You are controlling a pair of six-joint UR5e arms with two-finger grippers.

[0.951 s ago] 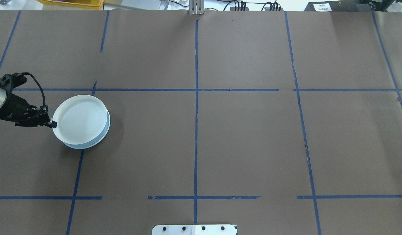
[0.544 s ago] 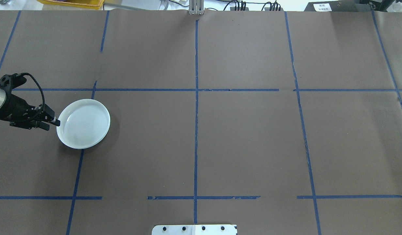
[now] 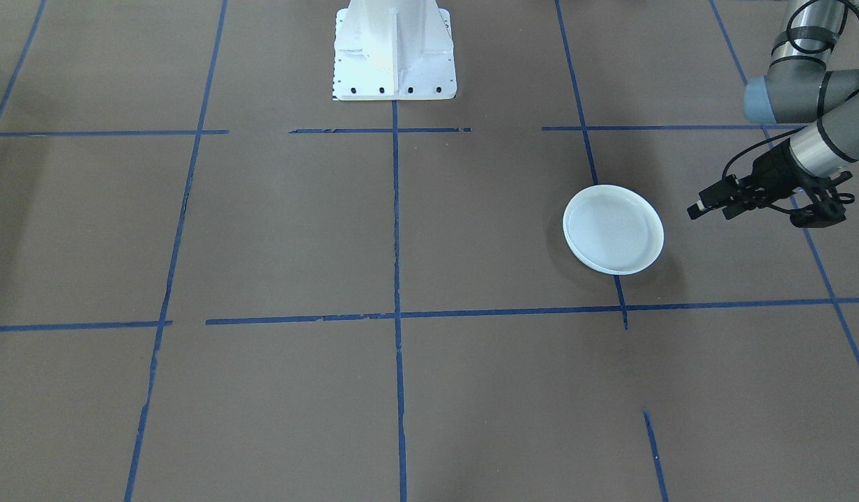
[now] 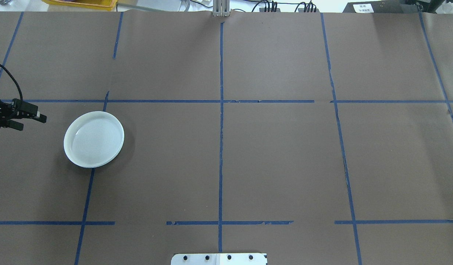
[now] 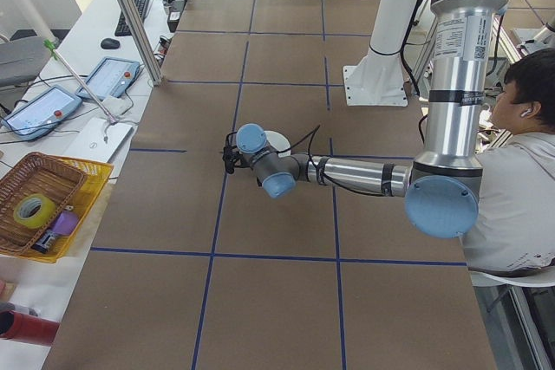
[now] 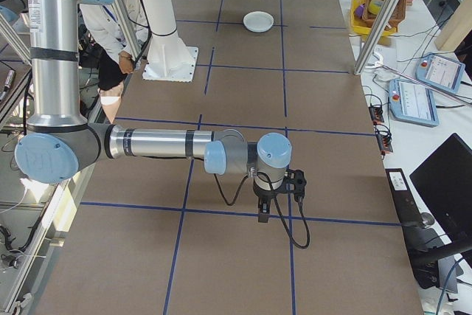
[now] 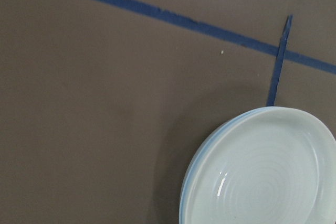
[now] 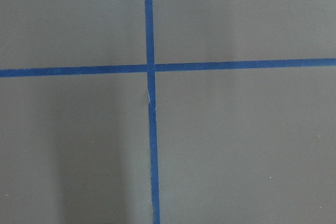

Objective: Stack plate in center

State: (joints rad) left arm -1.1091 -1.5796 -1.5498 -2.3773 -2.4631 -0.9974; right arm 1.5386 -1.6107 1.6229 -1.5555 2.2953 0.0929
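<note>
On the brown table [image 4: 270, 154], which is divided by blue tape lines [image 4: 221, 147], a stack of plates [image 4: 93, 139] lies on the robot's left side, on top of one of the tape lines that runs away from the robot. In the left wrist view the top plate [image 7: 265, 169] is pale and shows faint concentric rings inside, and a thin bluish rim of another plate [image 7: 185, 182] is visible directly under it, so the plates sit one on the other and nearly aligned. How many plates are in the stack cannot be told. The left gripper [image 4: 40, 118] hovers beside the stack, apart from it and not touching it, near the left edge of the overhead view; in the front-facing view the same gripper [image 3: 696, 208] points toward the plates from the side. Its fingers are spread apart with a clear gap, and it holds nothing. The right gripper [image 6: 262, 215] appears only in the right side view, pointing down above a crossing of tape lines far from the plates; it cannot be told if its jaws are apart or closed. A seated person [image 5: 520, 188] is visible at the table's edge in the side view.
</note>
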